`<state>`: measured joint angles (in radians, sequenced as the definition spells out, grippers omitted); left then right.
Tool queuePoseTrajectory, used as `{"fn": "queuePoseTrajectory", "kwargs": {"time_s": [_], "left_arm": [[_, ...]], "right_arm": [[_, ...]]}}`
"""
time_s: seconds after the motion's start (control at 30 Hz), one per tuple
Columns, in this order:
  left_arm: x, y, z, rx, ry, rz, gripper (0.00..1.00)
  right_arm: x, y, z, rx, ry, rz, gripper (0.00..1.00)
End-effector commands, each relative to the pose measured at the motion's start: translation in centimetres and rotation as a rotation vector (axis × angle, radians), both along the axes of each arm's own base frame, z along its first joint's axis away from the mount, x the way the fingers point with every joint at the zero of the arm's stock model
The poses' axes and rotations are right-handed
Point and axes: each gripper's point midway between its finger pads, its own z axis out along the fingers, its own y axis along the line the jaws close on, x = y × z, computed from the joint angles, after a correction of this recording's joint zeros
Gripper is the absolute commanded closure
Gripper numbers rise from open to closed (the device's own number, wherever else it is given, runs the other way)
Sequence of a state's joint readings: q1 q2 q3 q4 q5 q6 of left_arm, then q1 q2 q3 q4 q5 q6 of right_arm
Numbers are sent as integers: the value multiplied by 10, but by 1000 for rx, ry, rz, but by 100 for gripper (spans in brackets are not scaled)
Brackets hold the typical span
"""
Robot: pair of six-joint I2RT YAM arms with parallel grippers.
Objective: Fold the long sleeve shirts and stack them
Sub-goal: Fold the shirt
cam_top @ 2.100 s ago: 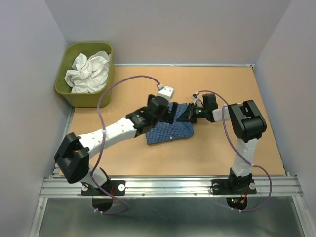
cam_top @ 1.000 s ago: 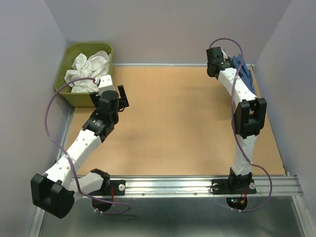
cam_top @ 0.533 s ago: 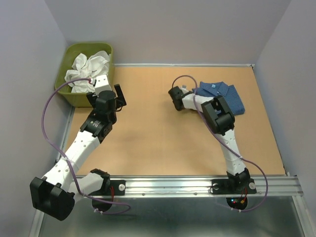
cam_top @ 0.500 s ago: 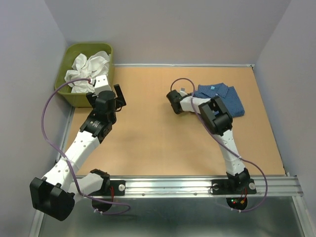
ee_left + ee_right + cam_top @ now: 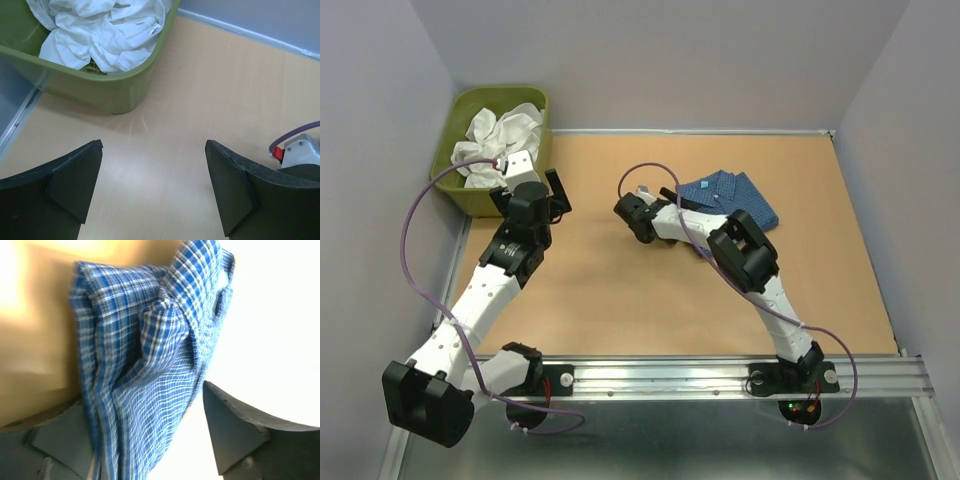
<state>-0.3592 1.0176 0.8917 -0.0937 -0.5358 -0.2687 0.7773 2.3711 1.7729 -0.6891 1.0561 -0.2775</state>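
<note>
The blue checked long sleeve shirt (image 5: 730,194) lies folded on the table at the back, right of centre. My right gripper (image 5: 667,199) is at its left edge, low over the table. In the right wrist view the shirt (image 5: 140,365) runs between the spread jaws of the right gripper (image 5: 145,400), against the left finger (image 5: 55,440) and apart from the right one; the jaws are open. The white long sleeve shirt (image 5: 500,140) lies crumpled in the olive tub (image 5: 455,185). My left gripper (image 5: 558,193) hangs open beside the tub, nothing between its fingers (image 5: 75,180).
In the left wrist view the tub (image 5: 100,90) holds the white cloth (image 5: 105,30), and part of the right arm with its purple cable (image 5: 300,147) shows at the right edge. Grey walls close three sides. A metal rail (image 5: 660,375) runs along the near edge.
The right arm came down from the far right corner with the blue shirt, carried it leftwards onto the table, and its jaws have opened. The left arm has moved leftwards to the tub.
</note>
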Motion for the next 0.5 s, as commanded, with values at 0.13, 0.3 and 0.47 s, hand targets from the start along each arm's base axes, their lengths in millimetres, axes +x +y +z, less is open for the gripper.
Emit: {"fn": "queuePoseTrajectory", "kwargs": {"time_s": [0.13,0.3,0.47], "left_arm": [[3,4,6,-28,-42,14,5],[5,4,3,-25,-33,14,5],[5,4,0,-21,-27,15,5]], "right_arm": [[-34,89,34,616,159,75,14],[-37,101,86,790,112,100,14],[-22,62,99,911,33,-37,23]]}}
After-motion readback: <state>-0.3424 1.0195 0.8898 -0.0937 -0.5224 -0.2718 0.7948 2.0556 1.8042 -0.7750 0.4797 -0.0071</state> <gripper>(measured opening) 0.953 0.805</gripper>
